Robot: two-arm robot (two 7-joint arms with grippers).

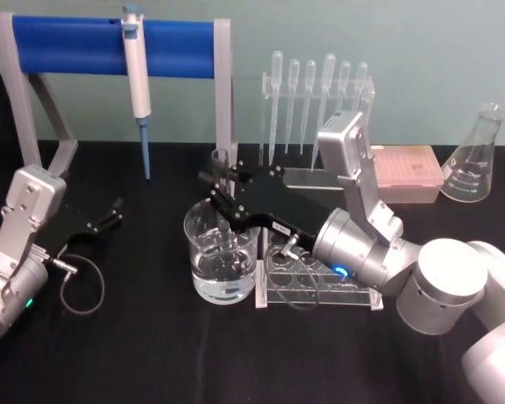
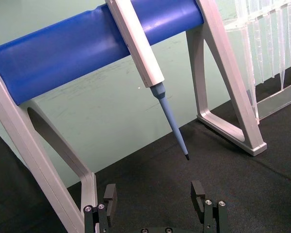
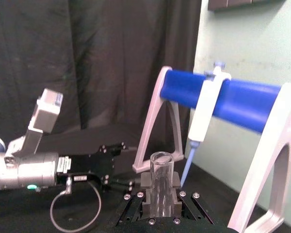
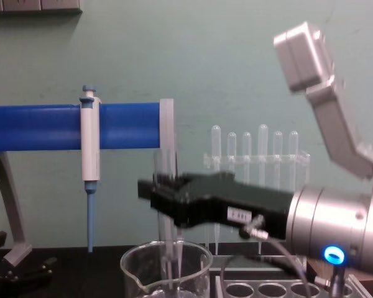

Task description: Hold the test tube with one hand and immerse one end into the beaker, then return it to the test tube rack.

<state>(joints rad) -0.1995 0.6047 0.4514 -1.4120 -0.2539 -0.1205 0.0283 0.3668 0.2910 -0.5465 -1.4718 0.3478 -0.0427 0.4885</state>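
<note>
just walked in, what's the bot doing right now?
The right gripper has its jaws shut on the test tube, holding it upright over the beaker, which has clear liquid in it. The tube's lower end reaches down inside the beaker; whether it touches the liquid is hard to tell. The left gripper sits idle, jaws open, on the table's left side near the blue pipette stand.

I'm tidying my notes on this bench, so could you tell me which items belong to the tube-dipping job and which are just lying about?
In use:
- test tube, upright in the right gripper, lower end inside the beaker
- beaker

Lying about:
- white-and-blue pipette on the blue stand
- bulb pipettes
- tube rack
- conical flask
- pink tip box
- left gripper, open, idle
</note>
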